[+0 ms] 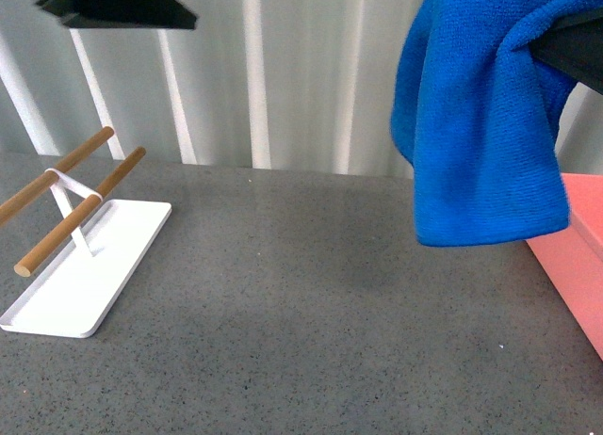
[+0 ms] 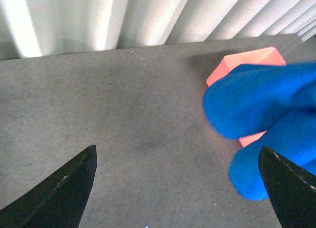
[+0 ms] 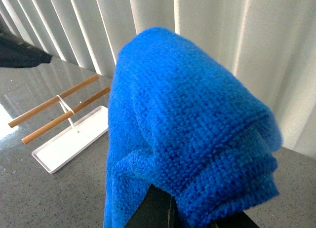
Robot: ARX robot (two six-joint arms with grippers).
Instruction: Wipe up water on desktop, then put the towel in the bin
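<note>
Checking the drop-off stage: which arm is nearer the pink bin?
Right. The right arm, carrying the towel, hangs over the bin edge; the left arm is raised far off, toward the white tray.

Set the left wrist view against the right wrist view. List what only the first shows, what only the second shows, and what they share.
Only the left wrist view: the bin, partly hidden behind the towel. Only the right wrist view: the white tray with its two wooden bars. Both: the left pincer, the towel, the desktop and the white slatted blind behind it.
</note>
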